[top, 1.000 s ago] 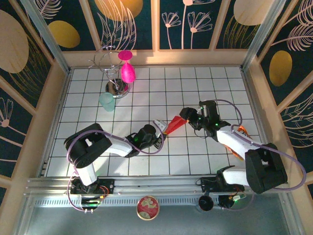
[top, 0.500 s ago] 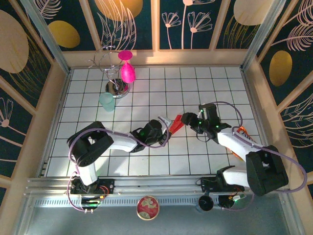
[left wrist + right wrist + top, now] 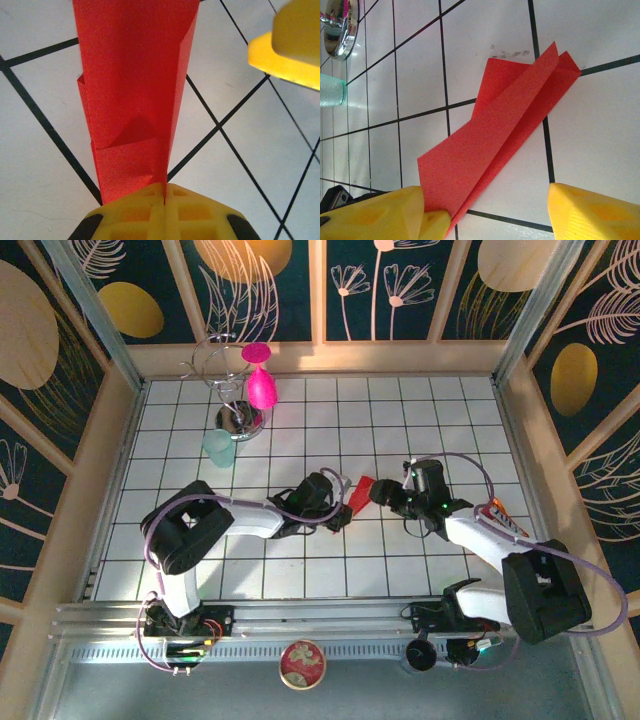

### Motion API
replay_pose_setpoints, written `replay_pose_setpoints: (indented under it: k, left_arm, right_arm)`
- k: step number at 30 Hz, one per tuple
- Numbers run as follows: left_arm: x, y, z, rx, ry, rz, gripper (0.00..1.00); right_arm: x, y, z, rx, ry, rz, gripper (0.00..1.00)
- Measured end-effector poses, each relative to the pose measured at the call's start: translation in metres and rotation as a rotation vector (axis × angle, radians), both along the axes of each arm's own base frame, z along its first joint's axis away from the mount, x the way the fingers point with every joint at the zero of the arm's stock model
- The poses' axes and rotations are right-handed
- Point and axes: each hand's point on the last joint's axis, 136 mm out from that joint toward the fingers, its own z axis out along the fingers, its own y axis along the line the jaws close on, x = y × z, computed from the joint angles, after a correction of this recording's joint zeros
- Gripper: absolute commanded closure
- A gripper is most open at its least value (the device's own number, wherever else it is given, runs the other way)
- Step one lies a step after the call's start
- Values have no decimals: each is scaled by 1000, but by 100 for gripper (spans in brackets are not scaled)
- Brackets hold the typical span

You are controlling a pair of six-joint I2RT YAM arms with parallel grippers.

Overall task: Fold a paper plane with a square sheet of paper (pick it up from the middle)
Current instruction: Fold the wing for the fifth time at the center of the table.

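Left gripper (image 3: pixel 165 200): fingers together, clamped on the narrow end of the paper plane (image 3: pixel 132 90). In the left wrist view the red folded strip runs from my fingertips straight to the top edge, with layered creases showing, over white grid tiles.

Right gripper (image 3: pixel 487 205): jaws apart, gripping nothing. In the right wrist view one yellow finger sits lower left, right against the plane's near corner. The other sits lower right, clear of the paper. One of its fingers also shows upper right in the left wrist view, apart from the paper.

Top view: paper plane (image 3: pixel 358 494) is mid-frame, just right of centre, over the table (image 3: pixel 420 410). It's wedged between left gripper (image 3: pixel 338 502) and right gripper (image 3: pixel 379 491), so both crowd it. Can't tell whether its far end touches the tiles.

Clutter is all well apart from the paper:
- Upper left: teal cup (image 3: pixel 219 448), chrome wire stand (image 3: pixel 238 418), magenta goblet (image 3: pixel 262 387).
- Right side beside my right arm: orange item (image 3: pixel 500 515), can't identify.
- Bottom centre, off the tiles: round red disc (image 3: pixel 302 664).
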Motion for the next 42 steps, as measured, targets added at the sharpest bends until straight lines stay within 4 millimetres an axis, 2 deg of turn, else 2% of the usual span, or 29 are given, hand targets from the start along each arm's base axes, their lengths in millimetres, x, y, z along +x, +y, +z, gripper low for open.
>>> replay_pose_setpoints:
  k: [3,10,16,26,42]
  left_arm:
    - [2,3,0,-32,64,17,98]
    - [2,6,-9,-82,212,46,98]
    - [-1,3,-13,-110,287,51,98]
    - [-3,1,-10,-136,331,55,96]
    - [1,-1,-9,-154,339,72,83]
  right_arm:
    - [1,2,-3,1,1,16,34]
    - [-5,9,-27,-30,65,62,34]
    - [0,19,-29,-36,74,88,34]
    - [9,24,-42,-61,112,89,35]
    - [14,25,-52,-123,200,76,36]
